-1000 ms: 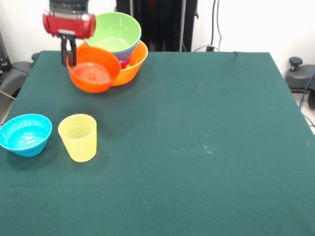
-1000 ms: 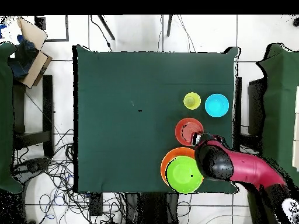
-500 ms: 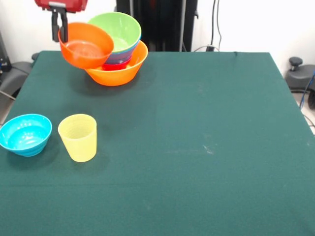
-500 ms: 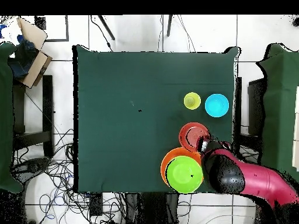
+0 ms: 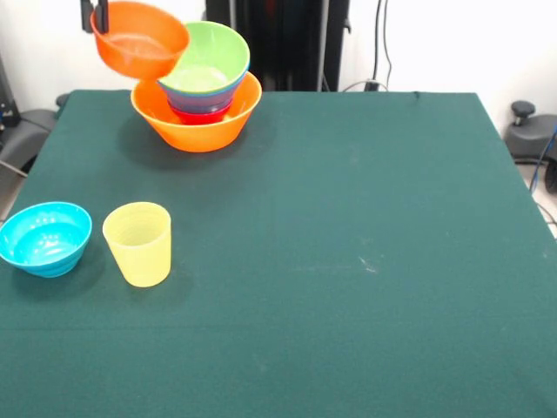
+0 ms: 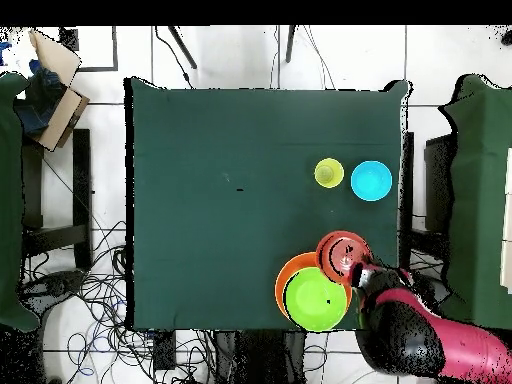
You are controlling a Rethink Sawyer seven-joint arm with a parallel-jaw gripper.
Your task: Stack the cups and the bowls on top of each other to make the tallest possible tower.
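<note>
Since one second ago, the red-orange bowl (image 5: 139,39) has risen further through the air to a position above and beside the tower (image 5: 197,87). At that earlier moment it hung low, against the front of the large light-orange bowl (image 5: 197,122); half a second ago it hung partway up the pile; now it is well clear of the cloth, near the top edge of the front view, tilted with its mouth facing partly toward the camera.

The gripper (image 5: 96,16) is clamped on the bowl's rim, one finger on each side of the wall, at the side away from the tower. In the overhead view the arm (image 6: 425,340) has drawn back toward the base edge of the table, and the red-orange bowl (image 6: 343,254) now overlaps the rim of the light-orange bowl (image 6: 285,285).

The tower consists of the light-orange bowl at the bottom, a red and a blue-purple bowl nested inside, and the lime green bowl (image 5: 209,57) on top.

Judgement: the lift is complete or nearly so. The carried bowl's base appears to stand at about the green bowl's rim height, so a sideways transfer over the green bowl is the likely next step.

The cyan bowl (image 5: 43,237) and the pale-yellow tumbler (image 5: 137,243) stand on the green cloth (image 5: 365,261), just beside each other and well apart from the tower, not yet stacked.
</note>
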